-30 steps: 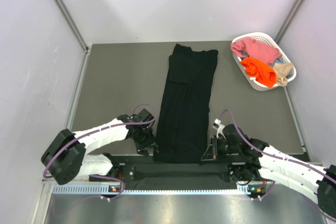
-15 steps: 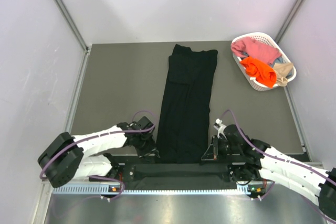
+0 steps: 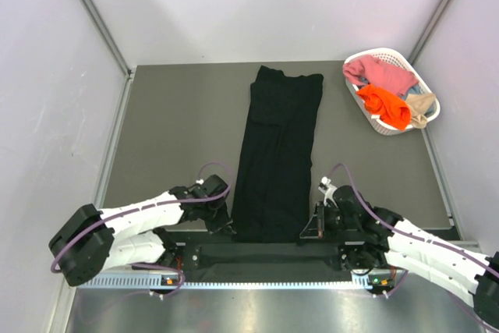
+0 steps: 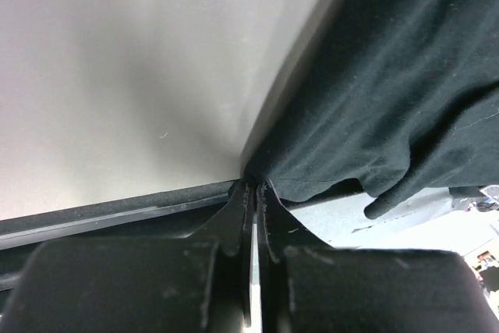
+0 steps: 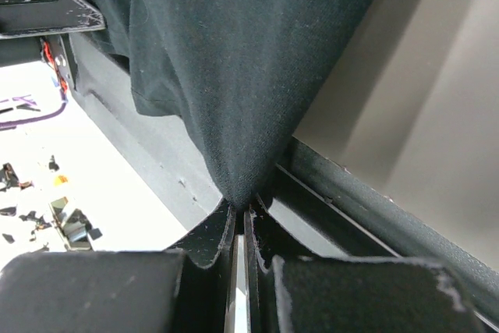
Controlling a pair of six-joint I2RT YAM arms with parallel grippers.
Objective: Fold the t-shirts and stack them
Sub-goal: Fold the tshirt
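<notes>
While the black t-shirt [image 3: 277,154] lies as a long, narrow strip down the middle of the tabletop [image 3: 171,130], running from near the far edge to the near edge, its cloth looks plain and matte, with soft lengthwise creases and a slightly narrower far end.

At the near edge, the left fingers [image 3: 221,222] are pinched together on the strip's near left corner. The left wrist view shows the fingers [image 4: 234,220] closed, with the dark cloth [image 4: 390,76] bunching up from their tips.

At the near right corner of the strip, the right fingers [image 3: 312,228] are likewise clamped on the hem. The right wrist view shows the cloth [image 5: 234,52] drawn to a point between them [image 5: 221,235], hanging just past the tabletop's near edge.

In the far right corner a white basket [image 3: 382,51] holds a pink t-shirt [image 3: 382,73], an orange t-shirt [image 3: 383,105] and a beige t-shirt [image 3: 421,107].

Compared with a second ago, the left fingers have closed on the corner. The right fingers, the strip and the basket sit as before.
</notes>
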